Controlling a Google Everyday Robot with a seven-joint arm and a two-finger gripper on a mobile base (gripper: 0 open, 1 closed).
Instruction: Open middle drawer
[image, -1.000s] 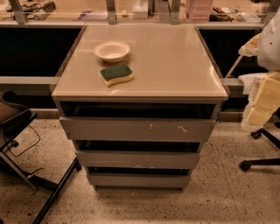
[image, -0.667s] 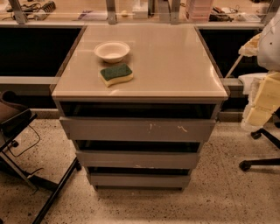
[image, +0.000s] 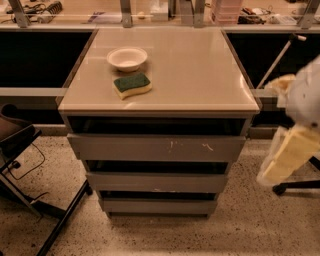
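The grey cabinet (image: 160, 70) has three handle-less drawer fronts. The middle drawer (image: 157, 182) is the plain, almost unmarked front between the top front with white scratch marks (image: 157, 147) and the narrowest bottom front (image: 157, 205). Each front stands slightly forward of the one below, with a dark gap above it. My gripper (image: 287, 157) hangs blurred at the right edge, pale yellow and white. It is to the right of the cabinet at about the height of the upper two drawers, apart from them.
A white bowl (image: 127, 57) and a green-and-yellow sponge (image: 132, 85) lie on the cabinet top. A black chair frame (image: 22, 165) stands at the left. A chair base (image: 295, 186) is at the right. A cluttered counter (image: 160, 12) runs behind.
My gripper has moved down and slightly left along the right edge. The drawers, bowl and sponge have not moved.
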